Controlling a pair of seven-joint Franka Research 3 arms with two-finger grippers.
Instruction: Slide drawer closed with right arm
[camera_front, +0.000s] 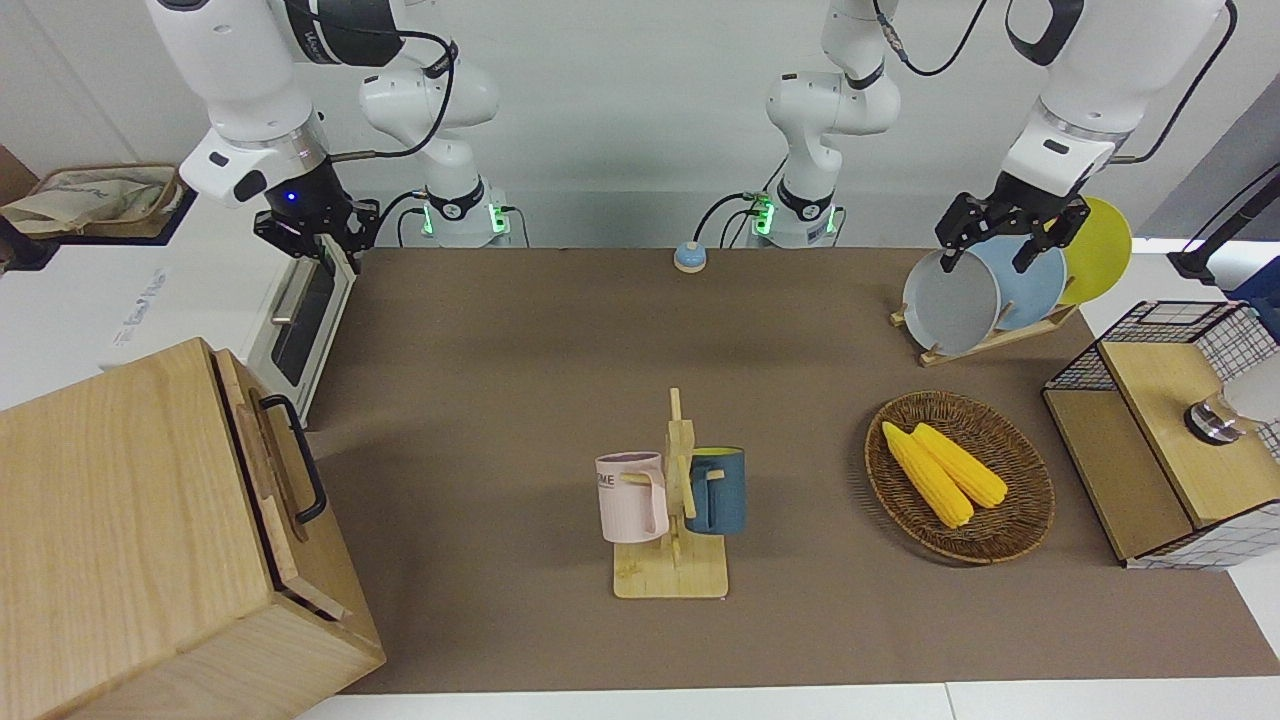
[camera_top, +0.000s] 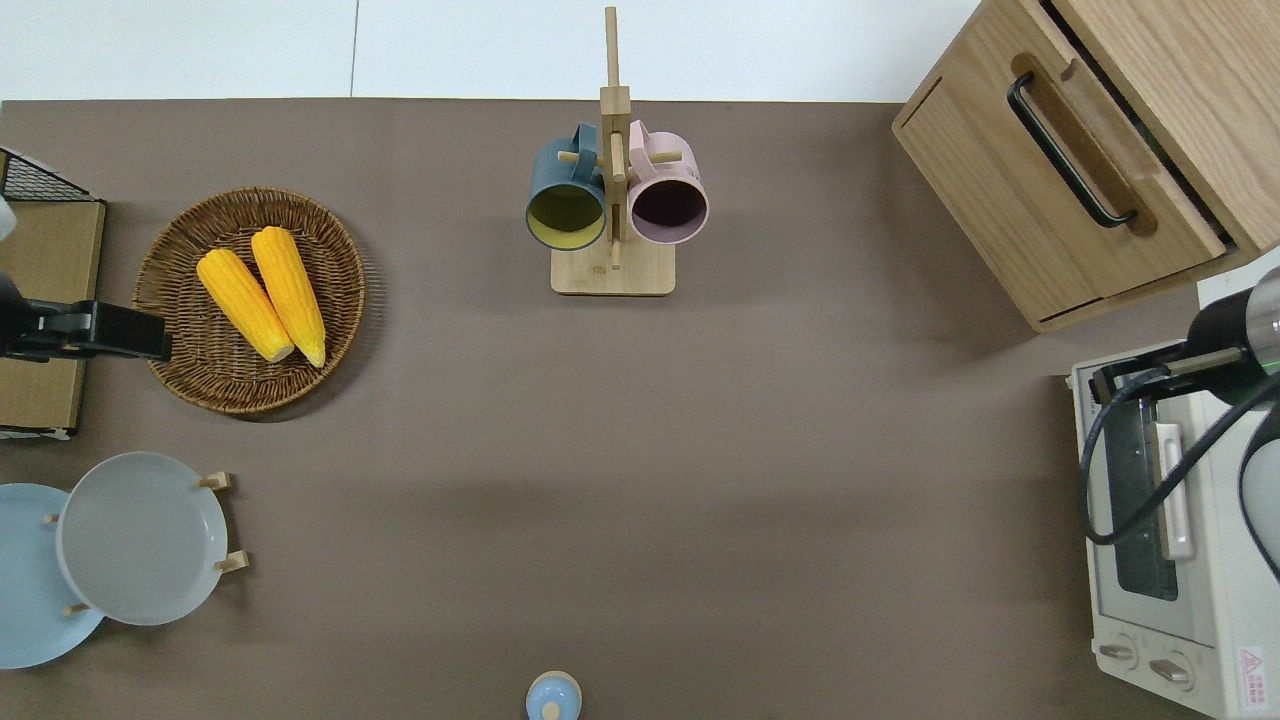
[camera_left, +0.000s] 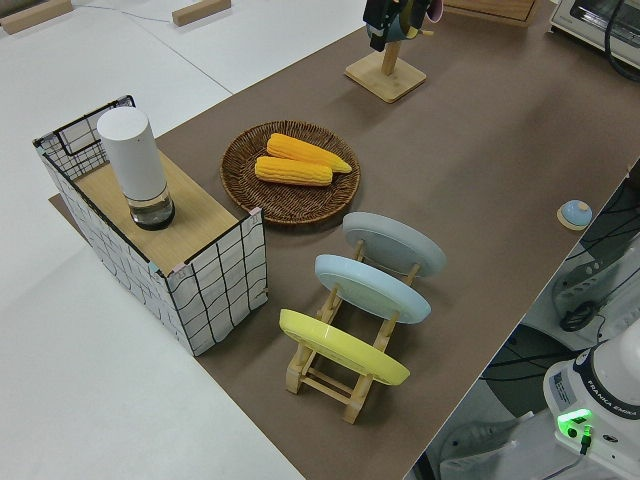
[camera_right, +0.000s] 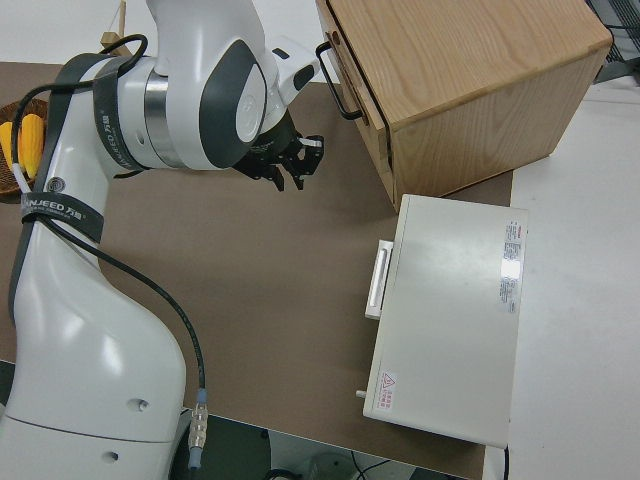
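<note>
The drawer (camera_front: 262, 470) sits in the pale wooden cabinet (camera_front: 120, 540) at the right arm's end of the table. Its black loop handle (camera_front: 300, 458) faces the table's middle. Only a narrow dark gap shows between its front (camera_top: 1110, 150) and the cabinet (camera_right: 470, 70). My right gripper (camera_front: 308, 240) hangs in the air, clear of the drawer, in front of the white oven's door, near the cabinet. It also shows in the right side view (camera_right: 290, 168). It holds nothing. My left arm is parked, its gripper (camera_front: 992, 250) open.
The white oven (camera_front: 300, 310) stands beside the cabinet, nearer to the robots. A mug rack (camera_front: 672, 500) with two mugs stands mid-table. A basket of corn (camera_front: 960, 475), a plate rack (camera_front: 985, 290) and a wire mesh box (camera_front: 1170, 430) are toward the left arm's end.
</note>
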